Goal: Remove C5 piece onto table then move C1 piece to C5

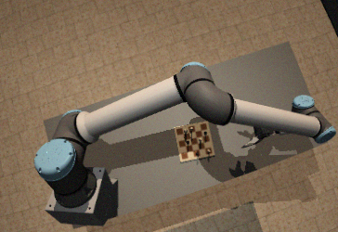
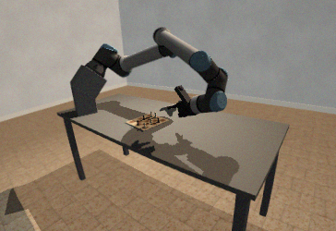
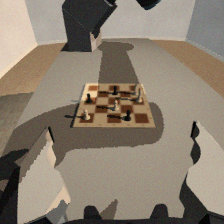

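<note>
The chessboard (image 1: 188, 156) (image 2: 130, 124) (image 3: 92, 91) lies on the table with several dark and light pieces standing on it. In the wrist view a light piece (image 3: 86, 115) is near the close left corner and a dark piece (image 3: 128, 116) is on the close row. A light piece (image 3: 116, 105) stands near the middle, a dark piece (image 3: 89, 98) at the left, a dark piece (image 3: 115, 90) farther back, and a tall light piece (image 3: 139, 97) at the right. The edge letters and numbers are too small to read. My gripper (image 2: 171, 101) (image 3: 120, 125) is open and empty, above the table beyond the board's edge.
The table (image 1: 260, 80) (image 2: 258, 135) (image 3: 165, 175) carries the board, with the robot's base (image 1: 76, 212) (image 2: 85, 93) (image 3: 82, 30) at its far end. The arm passes high beside the board in the top view. Arm shadows fall across the table.
</note>
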You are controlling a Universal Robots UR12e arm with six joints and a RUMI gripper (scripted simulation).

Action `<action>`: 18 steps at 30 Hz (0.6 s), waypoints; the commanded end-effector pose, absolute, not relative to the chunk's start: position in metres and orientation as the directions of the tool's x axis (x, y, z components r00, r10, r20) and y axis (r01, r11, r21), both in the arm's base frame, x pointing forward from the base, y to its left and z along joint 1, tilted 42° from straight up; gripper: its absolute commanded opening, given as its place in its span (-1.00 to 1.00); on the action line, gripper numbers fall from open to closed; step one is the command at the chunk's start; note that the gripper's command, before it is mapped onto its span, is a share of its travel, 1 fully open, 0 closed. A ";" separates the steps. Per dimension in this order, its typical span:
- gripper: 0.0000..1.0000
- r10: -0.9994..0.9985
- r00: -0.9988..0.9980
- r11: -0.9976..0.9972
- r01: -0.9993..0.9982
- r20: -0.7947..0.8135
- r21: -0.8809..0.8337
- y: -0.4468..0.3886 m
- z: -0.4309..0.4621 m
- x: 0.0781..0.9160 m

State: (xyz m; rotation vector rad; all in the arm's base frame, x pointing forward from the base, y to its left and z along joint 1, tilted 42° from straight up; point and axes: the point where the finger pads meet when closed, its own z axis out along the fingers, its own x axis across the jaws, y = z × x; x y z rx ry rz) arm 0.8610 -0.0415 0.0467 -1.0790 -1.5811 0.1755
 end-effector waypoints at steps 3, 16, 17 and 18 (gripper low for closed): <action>1.00 0.711 0.064 0.530 0.606 0.700 -0.593 -0.042 0.043 0.857; 1.00 0.720 0.028 0.442 0.752 0.694 -0.488 -0.038 0.036 0.843; 1.00 0.721 0.023 0.432 0.766 0.693 -0.475 -0.037 0.036 0.841; 1.00 0.722 0.019 0.422 0.780 0.692 -0.462 -0.037 0.035 0.839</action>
